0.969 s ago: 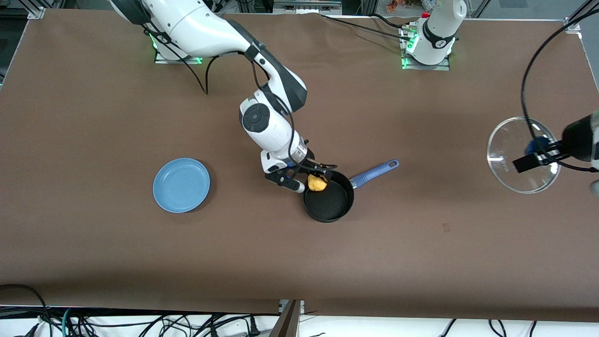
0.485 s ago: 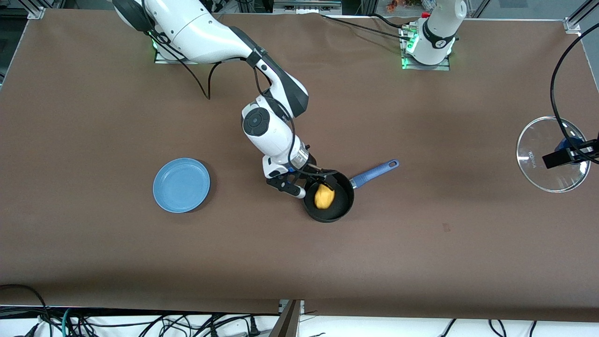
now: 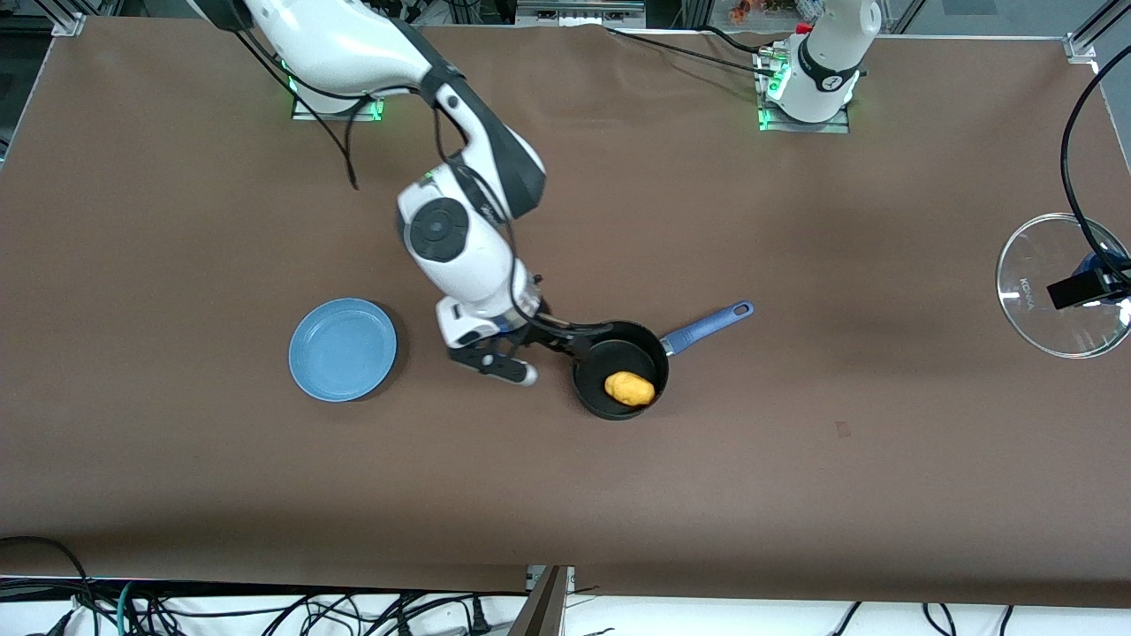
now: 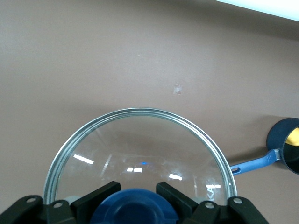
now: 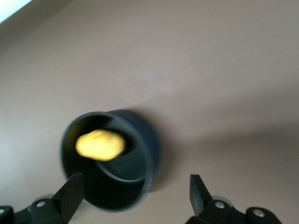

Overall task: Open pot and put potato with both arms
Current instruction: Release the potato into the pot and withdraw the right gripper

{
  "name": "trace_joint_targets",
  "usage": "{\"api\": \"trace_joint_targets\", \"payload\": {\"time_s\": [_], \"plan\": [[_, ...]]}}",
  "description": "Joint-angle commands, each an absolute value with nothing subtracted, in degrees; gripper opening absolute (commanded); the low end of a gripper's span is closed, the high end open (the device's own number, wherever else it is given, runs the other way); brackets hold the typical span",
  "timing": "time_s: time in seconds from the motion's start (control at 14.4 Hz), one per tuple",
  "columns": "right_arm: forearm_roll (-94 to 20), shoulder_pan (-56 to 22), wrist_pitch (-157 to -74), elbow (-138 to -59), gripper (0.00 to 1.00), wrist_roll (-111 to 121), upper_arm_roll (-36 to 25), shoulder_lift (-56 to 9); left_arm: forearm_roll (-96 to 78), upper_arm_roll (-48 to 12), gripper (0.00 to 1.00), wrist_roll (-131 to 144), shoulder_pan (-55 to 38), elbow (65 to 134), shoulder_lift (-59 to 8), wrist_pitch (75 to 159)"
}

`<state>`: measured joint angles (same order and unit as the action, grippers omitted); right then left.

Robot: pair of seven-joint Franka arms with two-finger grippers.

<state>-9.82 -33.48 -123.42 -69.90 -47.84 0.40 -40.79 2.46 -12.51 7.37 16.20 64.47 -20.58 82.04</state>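
The black pot (image 3: 610, 353) with its blue handle (image 3: 707, 324) stands uncovered mid-table. The yellow potato (image 3: 629, 388) lies inside it, against the wall nearest the front camera. My right gripper (image 3: 565, 353) is open and empty, well above the table by the pot, on the plate's side. In the right wrist view the pot (image 5: 140, 154) and potato (image 5: 100, 144) lie just ahead of the right gripper (image 5: 135, 184). My left gripper (image 3: 1082, 284) is shut on the blue knob (image 4: 133, 210) of the glass lid (image 3: 1029, 287), over the table's end by the left arm. The lid (image 4: 140, 149) fills the lower middle of the left wrist view.
A round light-blue plate (image 3: 343, 349) lies toward the right arm's end, beside the right gripper. The left wrist view also shows the pot (image 4: 280, 140) far off. Black cables hang near the lid at the table's edge (image 3: 1074, 132).
The right gripper let go of the potato, which dropped into the pot. It then drew back toward the plate. The left gripper carried the lid farther toward the table's end.
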Motion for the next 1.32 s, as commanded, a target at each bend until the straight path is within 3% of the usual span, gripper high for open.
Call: {"api": "trace_joint_targets", "payload": {"time_s": [0.0,0.21,0.48,0.69,0.9,1.04,1.25], "plan": [[-9.2,-33.3,-113.3,-77.0,1.00,-39.2,-4.8,-31.3,2.5,-12.8,0.41,6.5,16.6,74.5,-13.1,86.0],[-9.6,-33.3,-103.5,-82.9,1.00,-29.9,-11.2,-21.1,1.2,-12.8,0.41,6.5,16.7,82.4,-8.2,90.3],[-9.2,-33.3,-99.8,-96.7,1.00,-22.8,-16.1,-4.4,1.1,-12.9,0.40,5.9,17.1,90.2,-3.6,94.7],[-8.1,-33.3,-94.9,-97.5,1.00,-15.9,-19.4,-0.9,1.1,-13.1,0.40,5.5,17.0,91.0,-3.1,94.7],[-3.1,-29.4,-92.9,-97.4,1.00,-12.1,-16.9,1.1,0.4,-13.8,0.40,5.5,17.0,91.9,-3.1,95.9],[-2.3,-19.0,-92.2,-97.4,1.00,-6.2,-8.4,2.3,0.4,-13.8,0.40,5.5,17.0,92.4,-3.2,96.3],[-2.0,-7.3,-89.9,-96.8,1.00,-1.0,-0.9,2.4,0.4,-13.8,0.40,5.5,16.9,92.6,-3.2,96.7]]}}
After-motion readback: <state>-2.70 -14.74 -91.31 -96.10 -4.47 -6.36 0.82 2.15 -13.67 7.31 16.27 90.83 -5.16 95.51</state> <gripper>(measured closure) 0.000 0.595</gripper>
